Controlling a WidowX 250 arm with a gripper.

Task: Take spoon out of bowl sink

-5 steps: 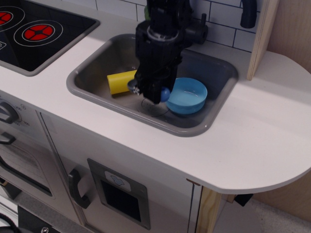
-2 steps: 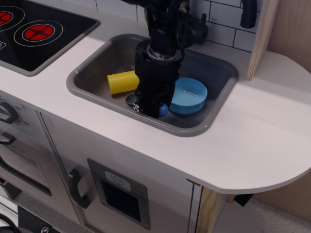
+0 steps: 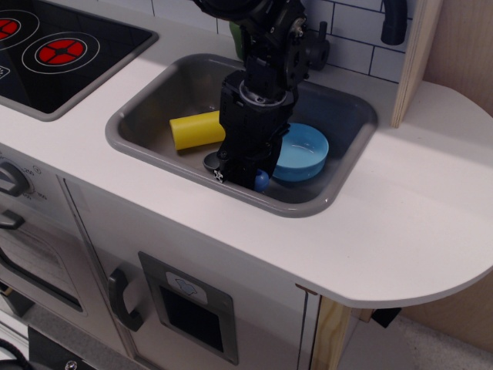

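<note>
Spoon status: small toy spoon with blue plastic handle and grey metallic scoop [image 3: 262, 180] is low in the sink between my fingers, outside the round light-blue plastic bowl [image 3: 302, 153]. My black gripper [image 3: 240, 176] points straight down over the floor of the grey rectangular toy sink [image 3: 339, 116], near its front wall, close to the counter's front edge. Fingers are around the spoon at its middle: rounded blue handle end pokes out on the bowl side, grey scoop shows on the side toward the yellow squeeze bottle [image 3: 196, 129]. Wrist blocks the spoon's middle from view.

Bowl sits just beside the gripper, toward the sink's right end, and the part I can see is empty. Bottle lies on its side toward the left end, close to my wrist but apparently not touching.

Judgement: extraction from bowl done, spoon hovering low or resting on the basin floor, can't tell which. Vertical approach keeps me clear of the bowl rim and bottle. Remaining step is likely setting it down, if it isn't already, and backing away from it; risk is the spoon rolling against the bowl.
</note>
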